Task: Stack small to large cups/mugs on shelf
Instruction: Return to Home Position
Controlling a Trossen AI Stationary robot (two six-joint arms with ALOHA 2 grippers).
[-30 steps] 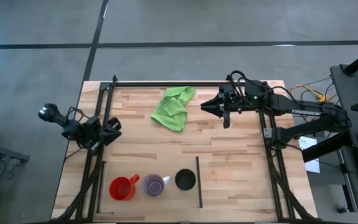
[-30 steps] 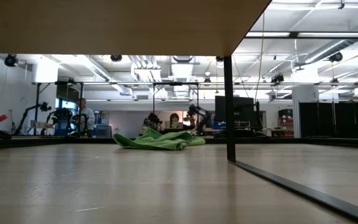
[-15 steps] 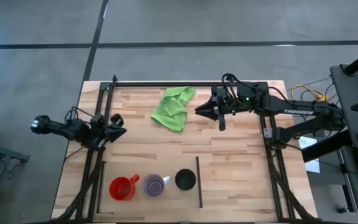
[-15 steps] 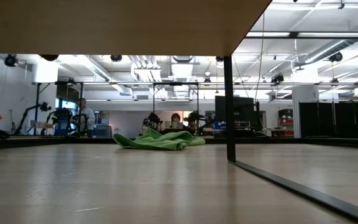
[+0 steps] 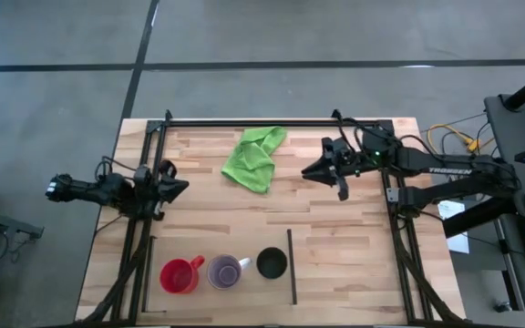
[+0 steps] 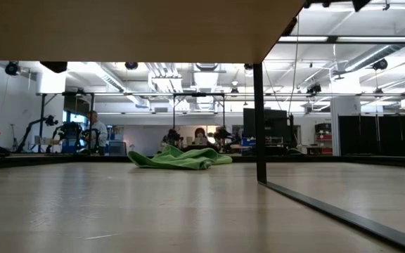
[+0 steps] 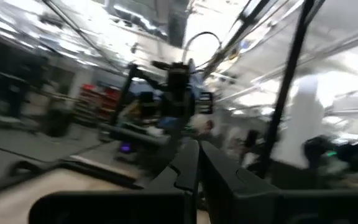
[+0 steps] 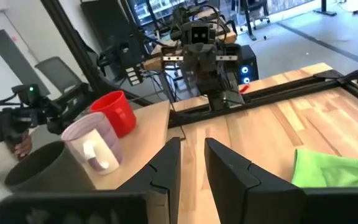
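Three cups stand upright on their bases in a row on the shelf point(image 5: 244, 290), a light wood patch at the table's near edge between thin black bars: a red mug point(image 5: 179, 275), a purple cup point(image 5: 224, 271) with a whitish handle, and a black cup point(image 5: 272, 262). The right wrist view shows the red mug point(image 8: 114, 112), the purple cup point(image 8: 92, 146) and the black cup point(image 8: 39, 168). My right gripper point(image 5: 310, 170) hovers open at the far right and points left, nothing between its fingers point(image 8: 166, 163). My left gripper point(image 5: 179, 189) is shut at the left edge, holding nothing.
A bright green cloth point(image 5: 255, 157) lies crumpled at the far middle, just left of my right gripper, and appears in the low view as the cloth point(image 6: 178, 158). A black metal frame point(image 5: 272, 121) runs along the far edge and both sides. Bare wood lies between cloth and cups.
My left arm has swung round, so its shut gripper now points straight toward the table's right. My right gripper has sunk, moving a little toward the near edge and back to the right. The cups and the cloth have stayed put.
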